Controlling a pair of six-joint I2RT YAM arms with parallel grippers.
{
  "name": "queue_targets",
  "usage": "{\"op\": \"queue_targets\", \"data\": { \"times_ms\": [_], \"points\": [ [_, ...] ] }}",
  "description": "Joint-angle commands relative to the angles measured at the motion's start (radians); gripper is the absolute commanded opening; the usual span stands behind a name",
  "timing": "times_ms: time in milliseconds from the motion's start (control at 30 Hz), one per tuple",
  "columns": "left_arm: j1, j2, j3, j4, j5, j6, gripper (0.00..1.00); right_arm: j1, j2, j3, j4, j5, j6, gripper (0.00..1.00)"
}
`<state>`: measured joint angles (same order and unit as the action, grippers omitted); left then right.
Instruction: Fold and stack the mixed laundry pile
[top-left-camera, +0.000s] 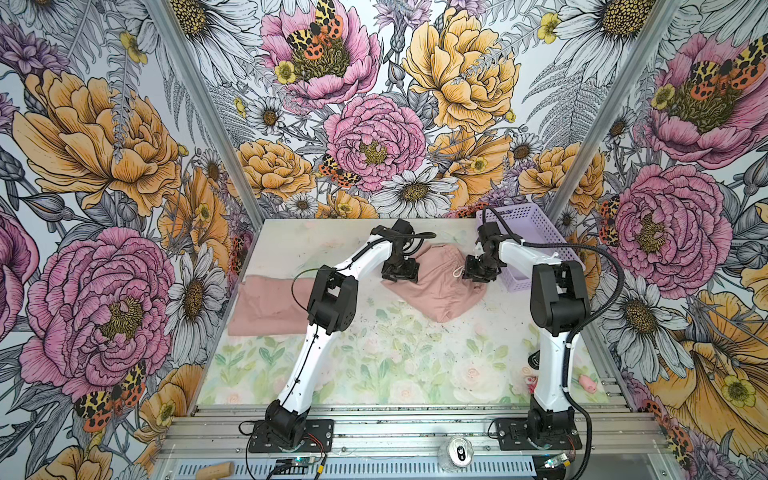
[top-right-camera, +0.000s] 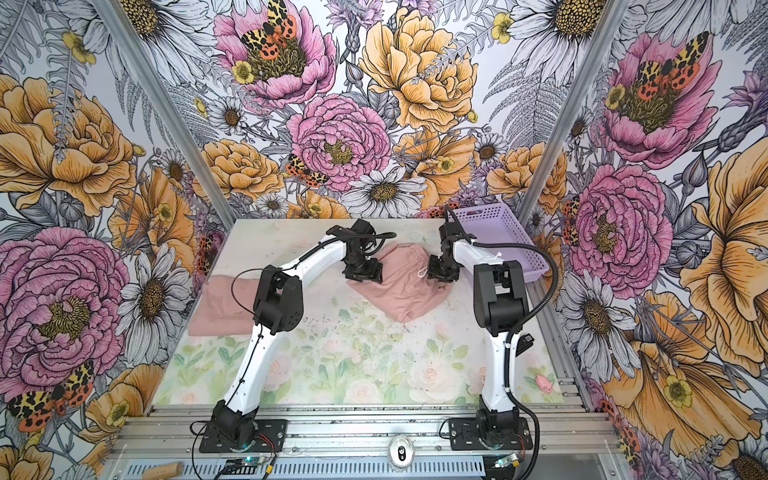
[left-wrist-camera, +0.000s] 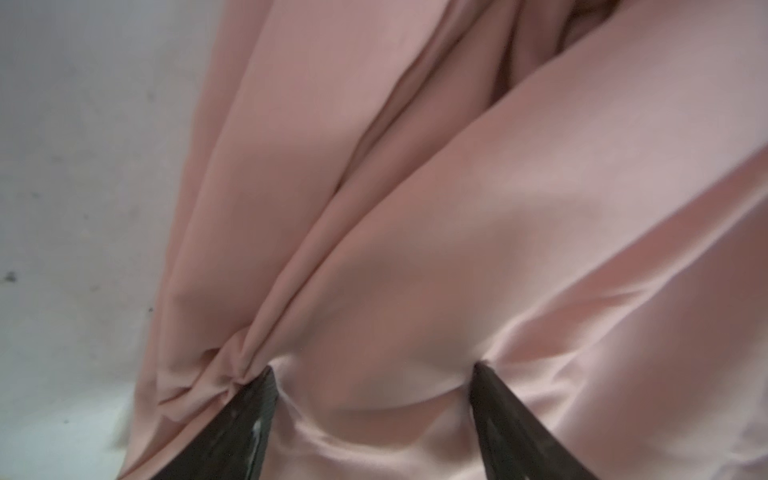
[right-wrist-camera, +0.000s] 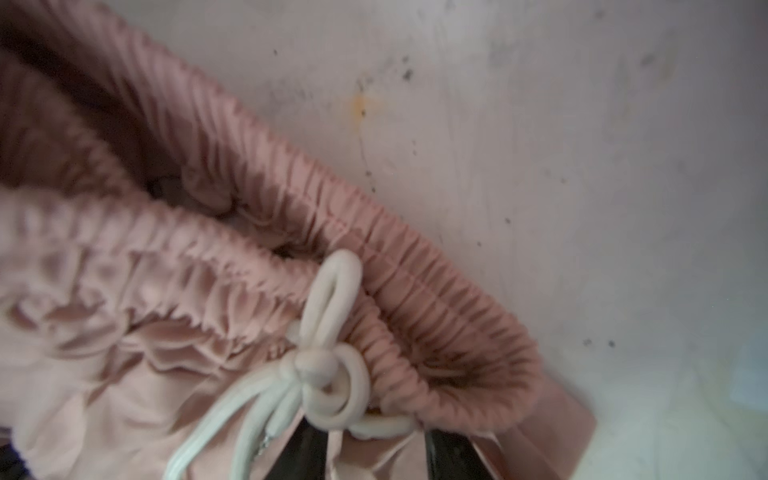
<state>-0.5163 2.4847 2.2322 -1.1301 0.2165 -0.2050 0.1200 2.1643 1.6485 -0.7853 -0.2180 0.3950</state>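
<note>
Bench (top-left-camera: 374, 365): floral top, both arms reach to far half. Pink garment (top-left-camera: 266, 307) lies flat on L side, folded to a rough rectangle, partly hidden by L arm. Shorts (top-left-camera: 440, 286) lie crumpled at far centre, dusty pink, waistband toward R, well apart from the garment. Basket (top-left-camera: 536, 232): lavender, far R corner, just beside R arm.

L tool (left-wrist-camera: 372, 365) is on L edge of shorts, wide, tips pressed into cloth w/ a bulge btwn them; cloth bunches at one finger (left-wrist-camera: 257, 399). R tool (right-wrist-camera: 380, 453) is at the waistband, narrow, nipping cloth right by the white drawstring (right-wrist-camera: 328, 365) knot.
</note>
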Motion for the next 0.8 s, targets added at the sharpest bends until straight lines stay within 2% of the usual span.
{"op": "queue_targets", "data": {
  "times_ms": [0,367,467,600,767],
  "points": [
    [0.016,-0.068,-0.099,-0.019,-0.026,-0.002,0.75,0.024,0.071,0.113,0.017,-0.007,-0.057,0.39],
    [0.004,-0.308,-0.563,0.093,0.023,-0.117,0.74,0.135,0.346,0.597,-0.163,-0.111,-0.185,0.39],
    [-0.004,-0.374,-0.632,0.11,0.016,-0.152,0.75,0.15,0.357,0.651,-0.203,-0.119,-0.196,0.39],
    [-0.001,-0.439,-0.61,0.119,-0.018,-0.178,0.78,0.151,0.271,0.608,-0.213,-0.099,-0.188,0.41],
    [0.018,-0.433,-0.455,0.121,-0.042,-0.165,0.79,0.152,0.099,0.458,-0.212,-0.1,-0.17,0.43]
  ]
}}
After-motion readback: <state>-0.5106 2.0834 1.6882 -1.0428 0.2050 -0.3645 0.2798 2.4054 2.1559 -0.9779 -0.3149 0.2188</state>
